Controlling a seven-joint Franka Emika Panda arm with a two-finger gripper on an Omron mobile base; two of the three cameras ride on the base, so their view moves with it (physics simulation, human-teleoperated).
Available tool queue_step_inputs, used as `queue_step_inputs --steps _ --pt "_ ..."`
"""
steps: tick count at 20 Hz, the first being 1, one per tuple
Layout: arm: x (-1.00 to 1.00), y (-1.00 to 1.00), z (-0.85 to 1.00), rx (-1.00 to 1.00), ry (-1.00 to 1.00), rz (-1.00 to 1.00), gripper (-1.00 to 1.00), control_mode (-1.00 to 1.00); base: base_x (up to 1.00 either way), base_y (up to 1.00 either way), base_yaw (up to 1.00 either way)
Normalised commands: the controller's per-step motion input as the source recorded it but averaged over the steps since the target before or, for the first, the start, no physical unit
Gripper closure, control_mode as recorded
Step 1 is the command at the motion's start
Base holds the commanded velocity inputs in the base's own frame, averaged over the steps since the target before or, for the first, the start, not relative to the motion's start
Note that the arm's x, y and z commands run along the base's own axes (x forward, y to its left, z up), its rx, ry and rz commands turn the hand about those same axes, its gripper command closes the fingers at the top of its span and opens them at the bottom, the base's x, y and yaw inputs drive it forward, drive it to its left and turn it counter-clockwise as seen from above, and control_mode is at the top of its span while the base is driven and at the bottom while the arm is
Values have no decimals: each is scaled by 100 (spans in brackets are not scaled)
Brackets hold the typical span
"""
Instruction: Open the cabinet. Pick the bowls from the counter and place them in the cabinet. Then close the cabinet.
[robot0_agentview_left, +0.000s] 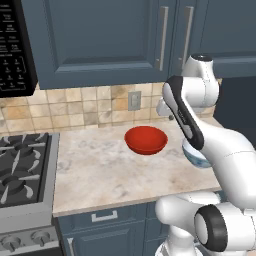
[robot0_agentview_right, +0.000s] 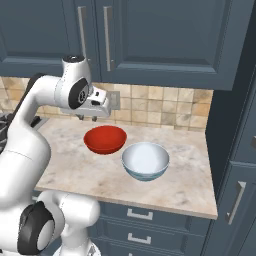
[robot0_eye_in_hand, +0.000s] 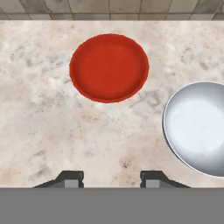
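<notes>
Hand (robot0_eye_in_hand: 111, 179) is hovering released, empty, above the surface (robot0_eye_in_hand: 65, 127) w/ red bowl (robot0_eye_in_hand: 109, 68) and white bowl (robot0_eye_in_hand: 197, 127) beside it, prob bc cabinet (robot0_agentview_right: 150, 40) doors aren't opened yet.

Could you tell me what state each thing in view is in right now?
Cabinet: both doors shut.
Red bowl: upright and empty on the counter, not held.
White bowl: upright and empty on the counter, beside the red bowl, not held.
Gripper: open, holding nothing, above the counter.
Drawer: shut.
</notes>
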Motion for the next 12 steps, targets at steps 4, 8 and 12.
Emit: queue_step_inputs --steps 4,8,12 --pt "-16 0 3 0 0 2 -100 -100 0 0 0" --pt "-45 0 25 0 -14 2 -100 -100 0 0 0" --pt "-48 -10 44 0 -22 0 -100 -100 0 0 0"
